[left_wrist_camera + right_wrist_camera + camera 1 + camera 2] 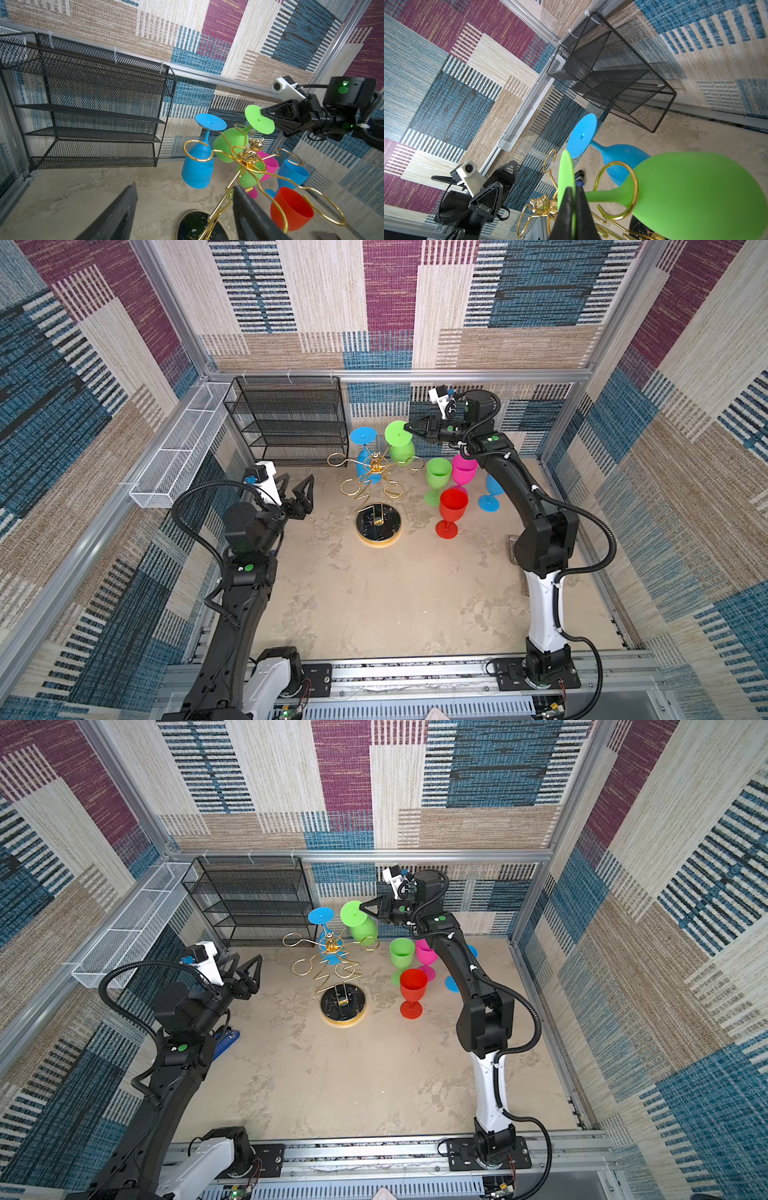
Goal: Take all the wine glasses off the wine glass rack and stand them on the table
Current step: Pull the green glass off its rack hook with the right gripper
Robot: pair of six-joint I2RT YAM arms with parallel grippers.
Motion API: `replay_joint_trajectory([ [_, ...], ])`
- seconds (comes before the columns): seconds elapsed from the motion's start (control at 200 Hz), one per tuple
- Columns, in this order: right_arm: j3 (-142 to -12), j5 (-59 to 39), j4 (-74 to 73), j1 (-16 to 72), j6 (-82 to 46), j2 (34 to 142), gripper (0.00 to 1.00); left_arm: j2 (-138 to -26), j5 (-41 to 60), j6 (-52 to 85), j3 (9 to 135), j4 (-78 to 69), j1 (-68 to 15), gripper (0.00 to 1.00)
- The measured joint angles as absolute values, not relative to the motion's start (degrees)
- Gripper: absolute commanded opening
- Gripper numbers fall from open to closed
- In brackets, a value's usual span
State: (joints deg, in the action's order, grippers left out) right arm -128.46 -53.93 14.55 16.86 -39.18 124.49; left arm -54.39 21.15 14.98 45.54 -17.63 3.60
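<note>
Blue glass (363, 435) and green glass (402, 450) are hung upside down on the rack (376, 531); the green foot's pinched by the closed right gripper (409, 428). Left gripper (298, 483) is held open.

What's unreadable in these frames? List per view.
Upright blue glass: right arm covers most of it in the top right view.
Blue item under the left arm: only a sliver in a top view; identity unclear.
Brown item beside the right arm: partly covered, top view; unidentifiable.
Right gripper, shut on the hanging green glass's foot: right wrist view's edge cuts its body.
</note>
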Motion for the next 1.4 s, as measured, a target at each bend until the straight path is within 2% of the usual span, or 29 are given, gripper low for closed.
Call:
replay_joint_trajectory([
  [0.521, -126.69, -54.22, 13.47, 18.81, -39.55, 123.96, 0.0, -54.22, 21.15, 14.98, 45.52, -17.72, 3.6, 0.75],
  [1.397, -110.74, -50.87, 9.08, 17.23, -38.68, 113.43, 0.0, -53.78, 21.15, 14.98, 45.41, -17.72, 3.6, 0.75],
])
